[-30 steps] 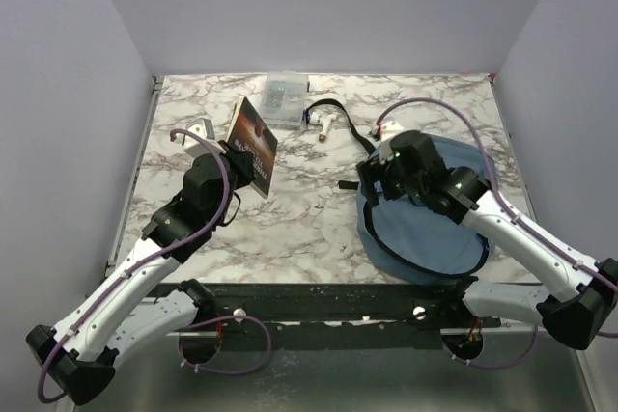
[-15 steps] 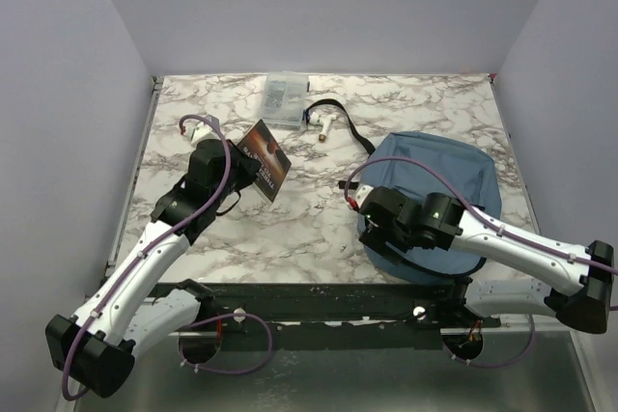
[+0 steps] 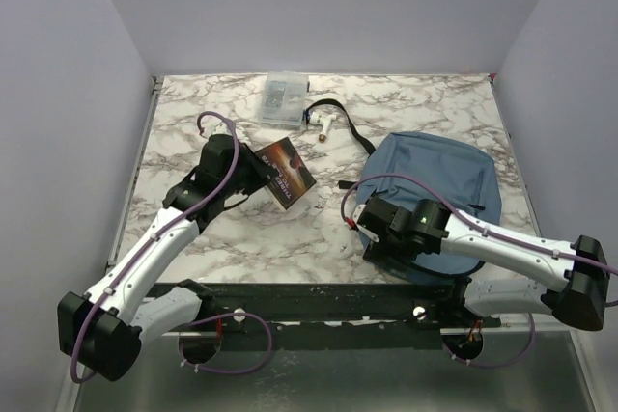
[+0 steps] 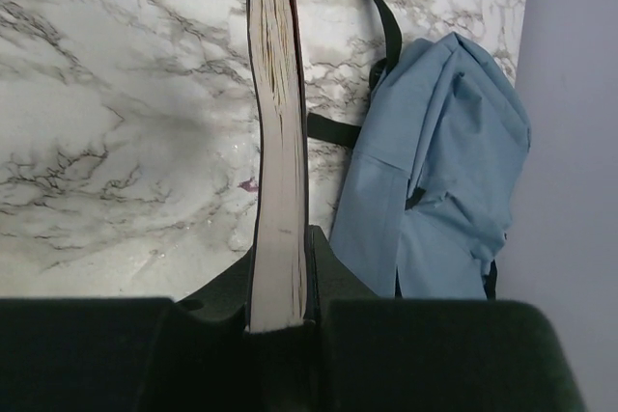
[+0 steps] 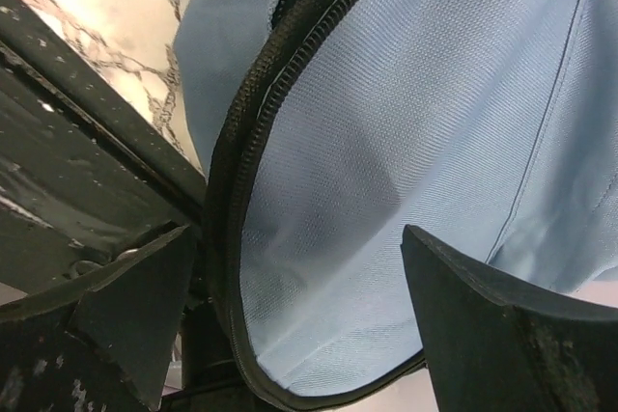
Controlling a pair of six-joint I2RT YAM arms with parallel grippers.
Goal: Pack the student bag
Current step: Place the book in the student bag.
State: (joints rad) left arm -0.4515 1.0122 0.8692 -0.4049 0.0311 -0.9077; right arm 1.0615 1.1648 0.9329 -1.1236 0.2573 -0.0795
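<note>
Marble-patterned desk (image 3: 319, 229) under bare grey walls carries the student bag (image 3: 444, 176), which lies flat on the right side and reaches almost to the near edge. The left gripper (image 3: 253, 171) is clamped on the spine end of a book (image 3: 288, 173) and holds it on edge above the middle of the desk. A second ago the book hung nearer the far-left corner, so it has travelled toward the bag, which now lies just ahead in the left wrist view. The right gripper (image 3: 372, 219) has left the top of the bag, where it sat a second ago, and has dropped to the bag's near-left rim by the near edge. Its jaws stand wide with nothing between them, and the black zip (image 5: 261, 132) curves past them. My reading is that the right arm is about to lift the opening so the book can slide in. Whether the zip is already parted cannot be told.
</note>
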